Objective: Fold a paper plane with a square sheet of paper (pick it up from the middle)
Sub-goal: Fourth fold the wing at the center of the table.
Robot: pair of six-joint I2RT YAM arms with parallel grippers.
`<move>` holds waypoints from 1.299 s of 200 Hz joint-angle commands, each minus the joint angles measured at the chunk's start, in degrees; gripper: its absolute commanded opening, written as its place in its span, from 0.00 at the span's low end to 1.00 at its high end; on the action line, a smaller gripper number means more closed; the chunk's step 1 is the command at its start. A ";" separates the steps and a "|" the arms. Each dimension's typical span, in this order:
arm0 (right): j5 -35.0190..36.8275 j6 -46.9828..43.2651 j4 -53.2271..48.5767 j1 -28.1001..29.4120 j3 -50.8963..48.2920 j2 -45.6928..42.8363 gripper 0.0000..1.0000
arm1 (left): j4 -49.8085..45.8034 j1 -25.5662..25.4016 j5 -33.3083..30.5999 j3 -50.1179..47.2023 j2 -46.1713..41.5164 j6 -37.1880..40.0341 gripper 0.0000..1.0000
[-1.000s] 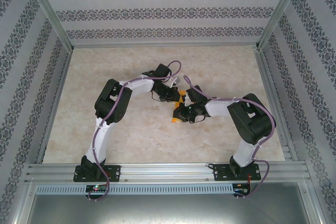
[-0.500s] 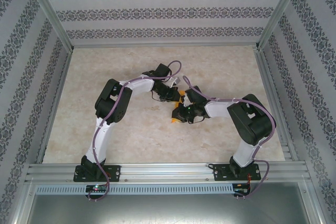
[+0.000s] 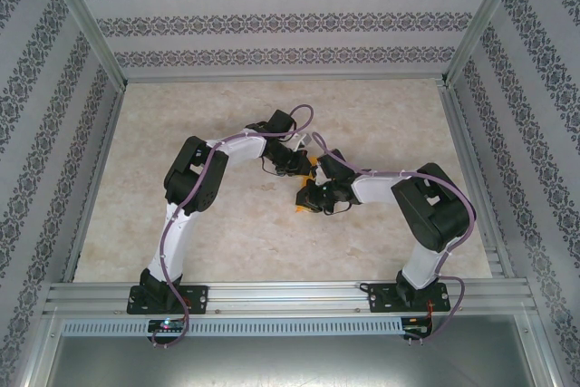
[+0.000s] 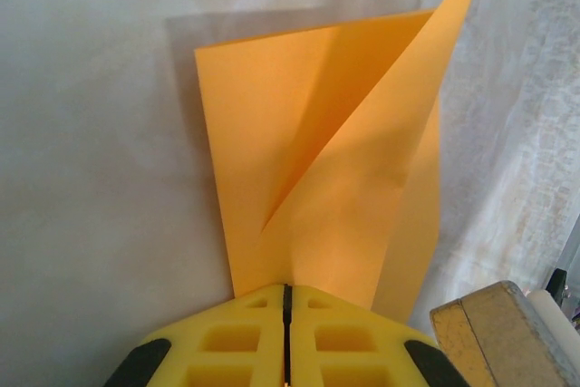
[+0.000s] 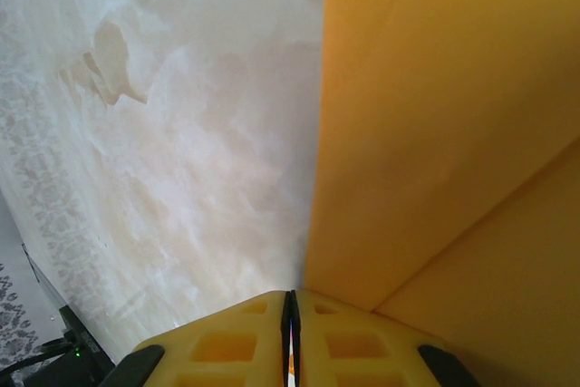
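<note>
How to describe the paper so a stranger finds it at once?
On the pale marbled table, look where the left gripper and right gripper meet. Both pinch a thin orange-yellow sheet, creased slantwise; the arms beside it are black and white.

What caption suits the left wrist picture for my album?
Shut left gripper touching a partly folded orange-yellow sheet of paper, one flap raised, over a pale table.

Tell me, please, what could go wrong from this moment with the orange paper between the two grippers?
1. The left gripper and right gripper both seem shut on the thin folded orange sheet; if they move apart, it may tear.
2. Its diagonal flap stands up, not pressed flat, so it could spring open or crease crookedly.
</note>
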 commanded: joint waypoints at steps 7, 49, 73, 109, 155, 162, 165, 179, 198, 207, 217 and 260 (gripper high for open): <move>-0.79 -0.78 -3.13 1.98 0.08 0.81 0.13 | -6.21 -0.95 -6.71 -2.62 6.39 1.61 0.09; -1.15 -0.55 -3.41 3.29 0.40 1.07 0.13 | -6.05 -0.94 -6.72 -2.90 6.47 1.57 0.09; -1.41 -0.29 -3.98 4.00 0.29 0.31 0.13 | -6.03 -0.85 -6.71 -2.81 6.52 1.61 0.09; -2.80 1.24 -1.63 3.70 -1.32 -0.73 0.13 | -6.31 -0.92 -6.81 -2.54 6.55 1.87 0.09; -5.94 3.46 2.31 -0.80 -2.67 -7.56 0.15 | -6.90 -0.85 -7.23 -2.37 6.51 2.53 0.09; -5.94 3.18 1.98 -2.17 -2.86 -8.47 0.15 | -6.91 -0.85 -7.23 -2.26 6.47 2.49 0.09; -5.91 2.95 1.73 -2.74 -2.96 -8.82 0.15 | -6.89 -0.85 -7.28 -2.18 6.47 2.53 0.09; -5.20 1.90 0.25 -5.94 -3.13 -10.20 0.15 | -6.90 -0.85 -7.23 -2.19 6.50 2.51 0.09; -2.65 -0.88 -3.48 -9.66 -2.23 -11.06 0.14 | -6.82 -0.85 -7.23 -2.25 6.23 2.47 0.09; -2.24 -1.48 -3.76 -11.10 -1.77 -10.77 0.14 | -6.82 -0.85 -7.23 -2.28 6.11 2.47 0.09; -2.42 -1.89 -3.79 -12.09 -0.87 -9.75 0.14 | -6.82 -0.85 -7.23 -2.24 6.05 2.58 0.09; -2.59 -2.50 -1.40 -13.69 2.54 -3.68 0.14 | -7.01 -0.85 -7.10 -1.98 5.67 2.62 0.09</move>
